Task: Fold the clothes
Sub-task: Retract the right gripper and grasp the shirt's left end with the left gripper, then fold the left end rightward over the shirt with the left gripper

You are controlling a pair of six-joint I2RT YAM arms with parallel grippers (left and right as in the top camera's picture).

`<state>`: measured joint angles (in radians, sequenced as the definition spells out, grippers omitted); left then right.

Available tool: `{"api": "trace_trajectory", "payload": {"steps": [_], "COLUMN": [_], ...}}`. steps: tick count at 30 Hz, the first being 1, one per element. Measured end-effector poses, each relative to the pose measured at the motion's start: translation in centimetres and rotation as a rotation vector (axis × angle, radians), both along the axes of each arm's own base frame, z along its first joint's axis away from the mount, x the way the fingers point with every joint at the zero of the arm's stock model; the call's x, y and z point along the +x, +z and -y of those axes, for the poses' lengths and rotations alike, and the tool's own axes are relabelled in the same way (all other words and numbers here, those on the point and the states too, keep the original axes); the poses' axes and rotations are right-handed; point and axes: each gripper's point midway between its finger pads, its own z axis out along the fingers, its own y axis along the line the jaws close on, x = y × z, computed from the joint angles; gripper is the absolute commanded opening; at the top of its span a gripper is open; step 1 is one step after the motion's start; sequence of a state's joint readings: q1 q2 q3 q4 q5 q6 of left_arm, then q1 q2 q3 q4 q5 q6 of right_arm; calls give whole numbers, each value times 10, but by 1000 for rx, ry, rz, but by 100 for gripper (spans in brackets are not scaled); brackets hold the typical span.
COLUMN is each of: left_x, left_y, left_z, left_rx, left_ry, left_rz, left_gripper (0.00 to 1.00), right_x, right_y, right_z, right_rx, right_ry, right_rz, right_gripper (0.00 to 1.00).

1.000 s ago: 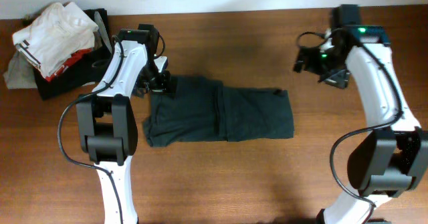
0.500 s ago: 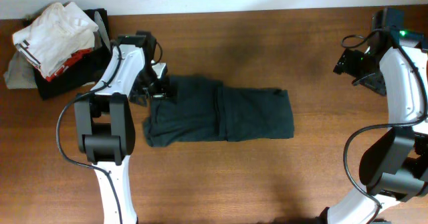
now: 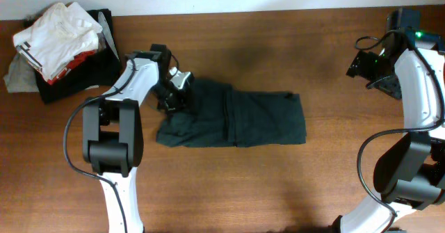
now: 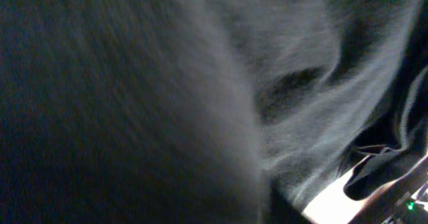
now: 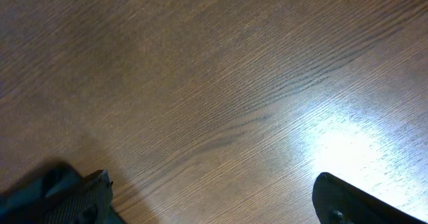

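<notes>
The clothes (image 3: 240,118), a dark charcoal T-shirt, lie folded into a long strip across the middle of the wooden table (image 3: 278,191). My left gripper (image 3: 174,94) is at the shirt's far-left corner, closing on the fabric, which bunches up around it. Dark cloth (image 4: 167,83) fills the left wrist view and hides the fingers. My right gripper (image 3: 363,64) hovers far off at the back right, away from the shirt. In the right wrist view it (image 5: 210,200) is open over bare wood, its dark fingertips (image 5: 83,194) wide apart with nothing between them.
A heap of other garments (image 3: 59,42), white and red pieces on a black one, sits at the table's back-left corner, close behind the left arm. A pale wall runs along the table's far edge.
The left gripper moved right at the shirt's far-left corner, dragging the left edge inward, and has begun to close. The right arm swung out to the back right and has since held still.
</notes>
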<state>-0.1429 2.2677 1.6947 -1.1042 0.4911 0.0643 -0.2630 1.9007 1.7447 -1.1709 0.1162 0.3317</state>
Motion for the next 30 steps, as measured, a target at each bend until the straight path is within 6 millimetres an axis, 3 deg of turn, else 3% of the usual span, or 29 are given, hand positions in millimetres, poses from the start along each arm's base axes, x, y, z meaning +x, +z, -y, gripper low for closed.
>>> {"api": "trace_trajectory", "payload": {"steps": [5, 8, 12, 15, 17, 20, 25, 30], "left_x": [-2, -6, 17, 34, 40, 31, 23, 16], "left_y": [-4, 0, 33, 77, 111, 129, 129, 116], "left_z": [-9, -55, -113, -131, -119, -73, 0, 43], "left_rx": [-6, 113, 220, 251, 257, 252, 235, 220], "left_ry": [31, 114, 223, 263, 242, 150, 18, -50], "left_rz": [-29, -99, -63, 21, 100, 136, 184, 214], "left_gripper": [1, 1, 1, 1, 1, 1, 1, 1], "right_x": [0, 0, 0, 0, 0, 0, 0, 0], "right_y": [0, 0, 0, 0, 0, 0, 0, 0], "right_z": [0, 0, 0, 1, 1, 1, 1, 1], "right_rx": [0, 0, -1, -3, -3, -3, -3, -3], "right_ry": [0, 0, 0, -1, 0, 0, -1, 0], "right_rz": [0, -1, 0, 0, -1, -1, -1, -1], "right_gripper": [99, 99, 99, 99, 98, 99, 99, 99]}}
